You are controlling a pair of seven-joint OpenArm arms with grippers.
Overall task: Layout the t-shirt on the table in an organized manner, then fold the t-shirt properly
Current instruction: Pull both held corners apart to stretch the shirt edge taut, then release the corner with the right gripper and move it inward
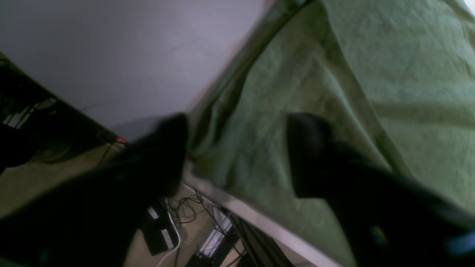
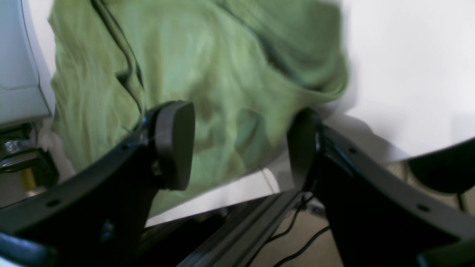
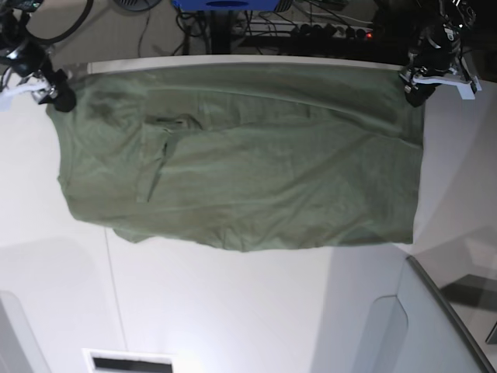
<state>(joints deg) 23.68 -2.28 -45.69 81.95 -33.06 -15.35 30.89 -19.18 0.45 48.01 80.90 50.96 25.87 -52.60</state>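
The olive-green t-shirt (image 3: 241,171) lies spread wide on the white table (image 3: 233,311), its top edge along the table's far edge and some folds near its left middle. My right gripper (image 3: 56,92) is at the shirt's far-left corner. In the right wrist view my right gripper (image 2: 237,146) stands open, the t-shirt (image 2: 207,74) lying beyond its pads, nothing clamped. My left gripper (image 3: 414,87) is at the far-right corner. The blurred left wrist view shows the left gripper (image 1: 237,155) open over the t-shirt (image 1: 334,92) at the table (image 1: 111,55) edge.
A grey translucent panel (image 3: 435,326) curves up at the near right. Cables and power strips (image 3: 334,31) lie on the floor beyond the far edge, beside a blue object (image 3: 225,4). A thin dark seam (image 3: 112,287) runs across the tabletop near the front left.
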